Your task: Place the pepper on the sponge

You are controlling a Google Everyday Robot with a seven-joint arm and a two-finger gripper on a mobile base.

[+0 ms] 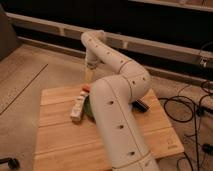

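Note:
The pepper [86, 88] shows as a small red-orange piece near the back of the wooden table [60, 140], just behind the whitish bottle-like object [77, 105]. My gripper [90, 75] hangs a little above and behind the pepper, pointing down; it is open, with nothing between its pale fingers. My own white arm [117, 115] sweeps across the middle of the table. It hides most of the green bowl [87, 106], of which only a sliver shows. The sponge is hidden from view.
A black oblong bar [142, 105] lies on the table to the right of the arm. Cables [192, 107] trail over the floor at the right. A dark wall with a ledge [45, 25] runs behind the table.

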